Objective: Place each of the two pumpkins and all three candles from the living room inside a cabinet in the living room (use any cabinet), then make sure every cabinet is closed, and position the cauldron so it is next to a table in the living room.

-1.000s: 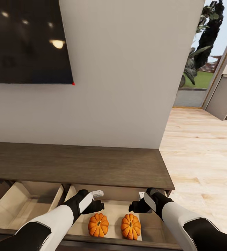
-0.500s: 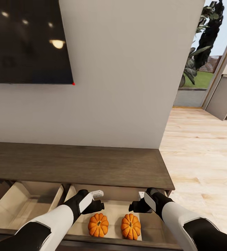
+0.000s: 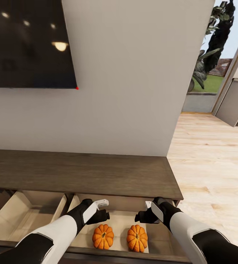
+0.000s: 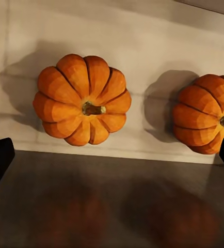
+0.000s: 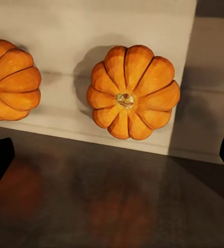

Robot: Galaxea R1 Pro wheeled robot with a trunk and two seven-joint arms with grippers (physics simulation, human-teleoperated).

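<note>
Two orange ribbed pumpkins lie side by side in an open drawer of the dark brown cabinet, the left pumpkin and the right pumpkin. My left gripper hovers open just above the left pumpkin, apart from it. Above the right one, my right gripper is open too and holds nothing. The drawer's dark front edge runs below both in the wrist views. The candles, cauldron and table are out of view.
A second drawer to the left also stands open with nothing visible in it. A black TV hangs on the wall above the cabinet. Light wood floor stretches to the right toward a glass door with a plant.
</note>
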